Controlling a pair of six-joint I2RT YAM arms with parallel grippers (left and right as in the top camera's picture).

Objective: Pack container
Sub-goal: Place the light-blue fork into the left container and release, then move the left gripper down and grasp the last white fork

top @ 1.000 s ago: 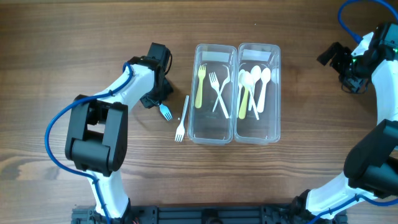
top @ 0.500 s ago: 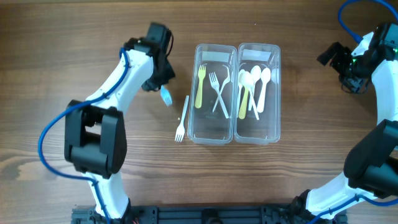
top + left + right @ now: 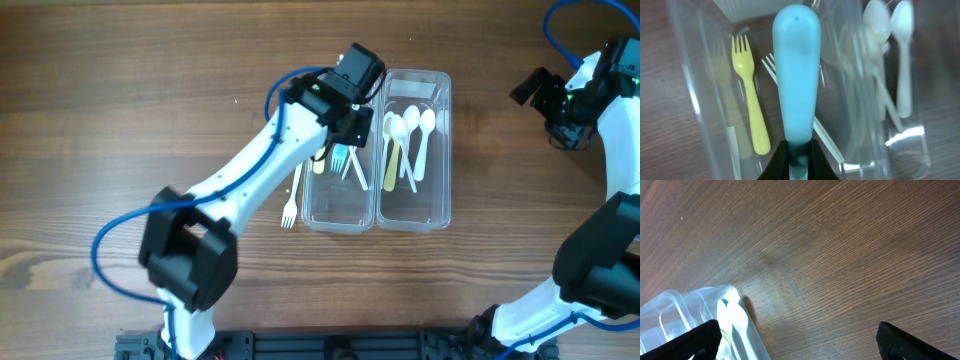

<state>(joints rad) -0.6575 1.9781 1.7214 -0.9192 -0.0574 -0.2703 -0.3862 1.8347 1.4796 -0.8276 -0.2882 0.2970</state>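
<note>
- Two troughs, joined side by side, make up the clear container [image 3: 412, 208]. It lies at mid-table where it lay half a second ago.
- One left gripper [image 3: 344, 138], jaws pinched narrow on the blue fork [image 3: 340, 158]. Half a second ago we logged it over bare table just left of the container. It has since swung right and is now above the left trough.
- In the left wrist view, the left gripper [image 3: 799, 156] grips one end of the blue fork [image 3: 796, 75]. The rounded handle points away, over the left trough. We cannot tell whether the fork touches the plastic.
- One yellow fork [image 3: 751, 100] lies in the left trough, left of the held fork. From overhead it is now mostly hidden by the arm.
- Two white forks [image 3: 356, 172] lie crossed in the left trough. Their upper parts are newly covered by the gripper.
- One white fork [image 3: 291, 197] lies on the table [image 3: 120, 90], just beside the container's left wall, where it was before.
- Several white spoons [image 3: 413, 124] and one yellow utensil [image 3: 391, 165] lie in the right trough, undisturbed.
- One right gripper [image 3: 532, 88], far right of the table and well apart from the container, in the same pose as before.
- Its own camera shows the right gripper [image 3: 800, 341] with fingers spread wide and nothing between them. A corner of the container [image 3: 687, 304] and a white spoon tip [image 3: 734, 311] show at lower left.
</note>
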